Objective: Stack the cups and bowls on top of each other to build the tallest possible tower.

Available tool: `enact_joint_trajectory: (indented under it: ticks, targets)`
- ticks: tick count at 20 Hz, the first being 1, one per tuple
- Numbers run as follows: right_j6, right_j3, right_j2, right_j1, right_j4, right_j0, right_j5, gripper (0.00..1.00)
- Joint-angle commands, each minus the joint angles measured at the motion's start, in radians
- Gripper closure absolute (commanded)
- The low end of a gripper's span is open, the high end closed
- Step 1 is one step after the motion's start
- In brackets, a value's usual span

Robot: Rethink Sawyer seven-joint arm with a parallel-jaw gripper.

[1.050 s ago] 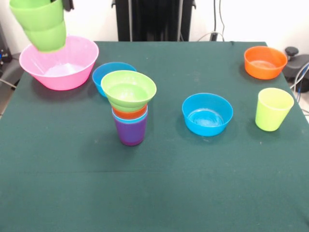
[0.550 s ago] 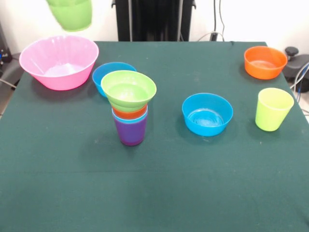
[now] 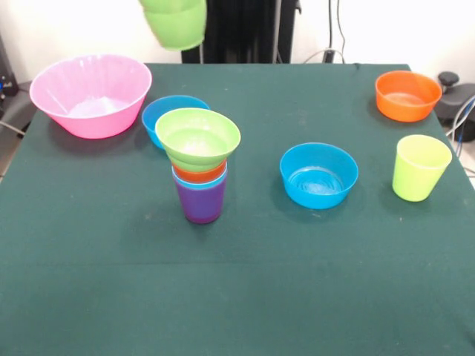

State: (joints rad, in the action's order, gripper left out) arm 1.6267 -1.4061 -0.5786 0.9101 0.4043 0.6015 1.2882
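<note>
Green bowl [image 3: 198,139] atop nested tower [image 3: 200,176]; other bowls empty; tool's grip unseen, but holding a green cup.

green table [image 3: 297,297] | tower [image 3: 199,167] | 4 bowls [image 3: 318,175] | 1 cup [image 3: 419,167]

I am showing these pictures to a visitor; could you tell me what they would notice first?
Probably the tower at centre left: a green bowl topping orange, light blue and purple cups. Next, a green cup hanging in the air at the top edge, and the big pink bowl at far left.
</note>
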Motion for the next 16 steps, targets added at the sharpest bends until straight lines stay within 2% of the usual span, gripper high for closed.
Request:
enact_joint_trajectory:
  ticks: [1, 9, 16]
  targets:
    - [0.214, -0.163, 0.088, -0.009, -0.010, -0.063, -0.126, 1.00]
    - [0.248, -0.229, 0.135, 0.008, -0.006, -0.105, -0.200, 1.00]
    - [0.253, -0.294, 0.162, -0.001, -0.009, -0.104, -0.288, 1.00]
